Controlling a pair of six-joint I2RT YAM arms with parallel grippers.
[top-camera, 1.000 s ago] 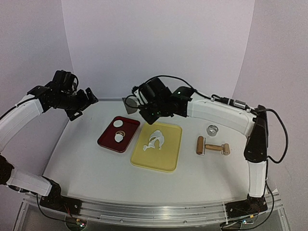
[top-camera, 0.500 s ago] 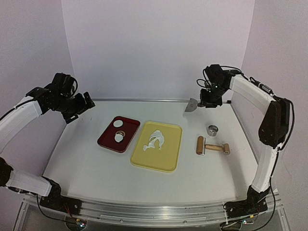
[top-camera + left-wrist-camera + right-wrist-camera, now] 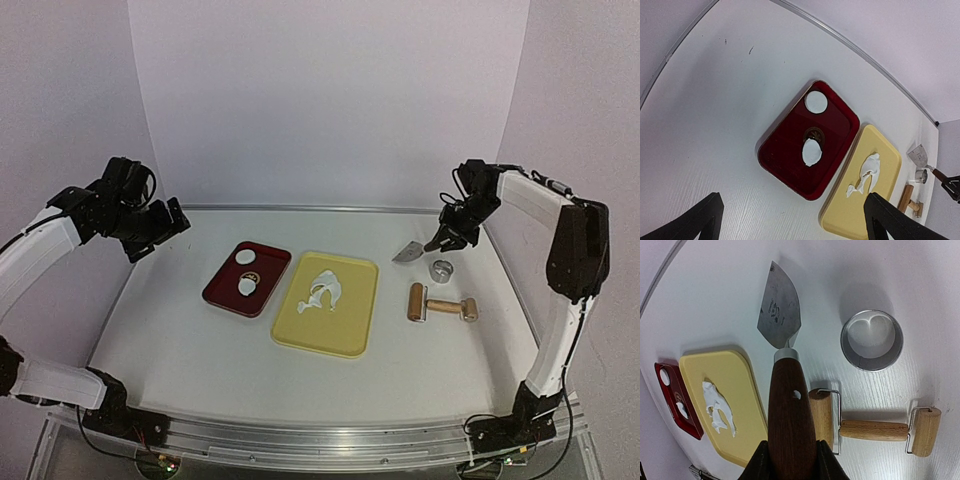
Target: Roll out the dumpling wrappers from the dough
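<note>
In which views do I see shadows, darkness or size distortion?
Right wrist view: the ring cutter throws a soft shadow on the table; the scraper, close to the lens, looks oversized. Left wrist view: the left fingers are dark silhouettes. Top external view: even, soft light.

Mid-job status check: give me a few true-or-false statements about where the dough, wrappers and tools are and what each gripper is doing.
1. Two dumpling wrappers lie in the red tray. True.
2. The right gripper holds the roller. False: it is shut on the scraper, gripping its wooden handle. The roller lies on the table, right of the yellow tray.
3. The dough lies on the yellow tray. True.
4. The ring cutter sits on the yellow tray. False: it stands on the table, next to the scraper's blade.
5. The left gripper is open and empty. True.
</note>
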